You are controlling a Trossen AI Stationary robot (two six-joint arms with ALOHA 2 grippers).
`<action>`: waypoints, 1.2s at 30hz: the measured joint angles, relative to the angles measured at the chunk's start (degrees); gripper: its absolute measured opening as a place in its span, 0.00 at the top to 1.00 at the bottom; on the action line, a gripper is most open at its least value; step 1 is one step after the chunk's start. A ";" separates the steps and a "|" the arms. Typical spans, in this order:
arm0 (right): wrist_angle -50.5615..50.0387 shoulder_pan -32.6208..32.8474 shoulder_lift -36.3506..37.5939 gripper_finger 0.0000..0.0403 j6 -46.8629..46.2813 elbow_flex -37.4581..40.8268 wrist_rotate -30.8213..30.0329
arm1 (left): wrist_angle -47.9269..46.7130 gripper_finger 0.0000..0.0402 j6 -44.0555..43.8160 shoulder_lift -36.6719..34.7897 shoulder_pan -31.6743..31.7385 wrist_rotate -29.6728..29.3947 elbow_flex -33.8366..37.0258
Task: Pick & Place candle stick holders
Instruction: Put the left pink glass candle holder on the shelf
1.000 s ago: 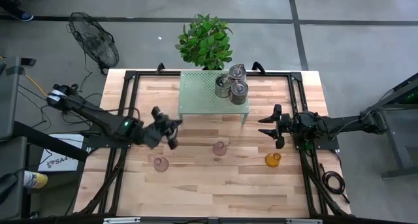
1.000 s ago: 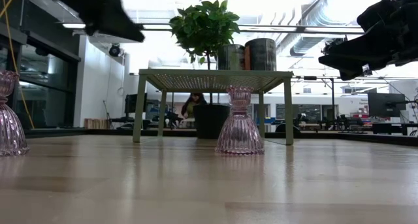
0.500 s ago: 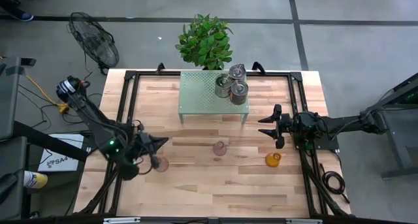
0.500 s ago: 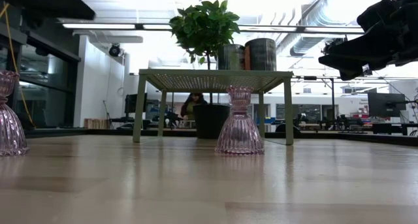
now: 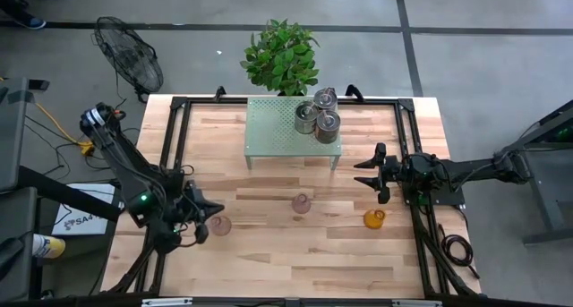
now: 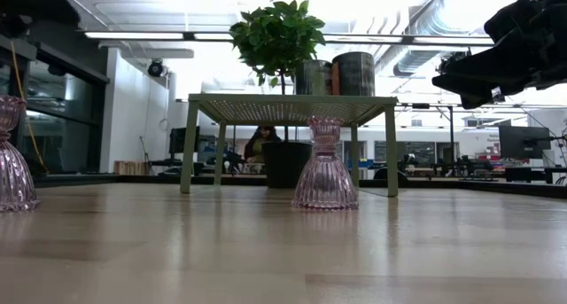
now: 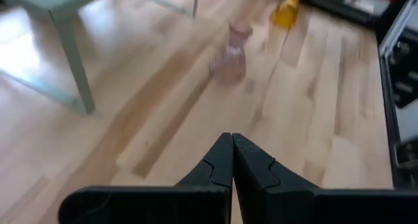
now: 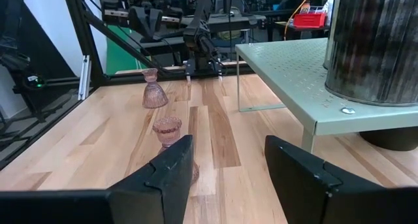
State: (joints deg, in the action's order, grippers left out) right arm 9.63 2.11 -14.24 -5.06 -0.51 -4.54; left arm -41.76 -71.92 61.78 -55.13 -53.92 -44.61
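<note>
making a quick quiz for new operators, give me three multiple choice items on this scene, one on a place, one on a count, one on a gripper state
1. Where do the silver holders stand?
A. on the green shelf
B. on the bare table beside the amber holder
C. in the left gripper

2. How many pink glass holders are on the table?
A. none
B. two
C. four

3. How is the left gripper?
A. shut on the amber holder
B. wide open over the shelf
C. shut, holding nothing

Answers:
1 A: the silver holders sit clustered at a corner of the green shelf.
2 B: one pink holder stands beside the left gripper, the other pink holder near the table's middle.
3 C: the left wrist view shows its fingertips pressed together with nothing between them; the amber holder stands by the right gripper, which is open.
</note>
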 joint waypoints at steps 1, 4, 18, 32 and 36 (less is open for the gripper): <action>0.02 -0.02 0.00 0.54 0.02 -0.02 0.00 | -2.27 1.00 -1.00 0.00 0.00 1.74 -1.10; 0.01 -0.01 0.00 0.54 0.00 0.00 0.00 | -10.17 1.00 -4.67 0.00 0.00 9.11 -4.76; 0.02 0.00 0.00 0.54 0.02 -0.02 0.00 | -22.29 0.87 -7.87 -0.07 0.04 24.41 -9.08; 0.02 0.00 0.00 0.54 0.02 0.00 0.00 | -22.65 0.58 -1.73 -0.04 19.42 41.73 -9.08; 0.02 -0.01 0.00 0.54 0.00 0.00 0.00 | -21.99 0.58 0.15 0.35 23.97 47.42 -9.08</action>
State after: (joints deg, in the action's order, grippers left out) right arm 9.65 2.10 -14.24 -5.06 -0.52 -4.54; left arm -63.75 -71.77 62.13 -31.16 -6.50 -53.69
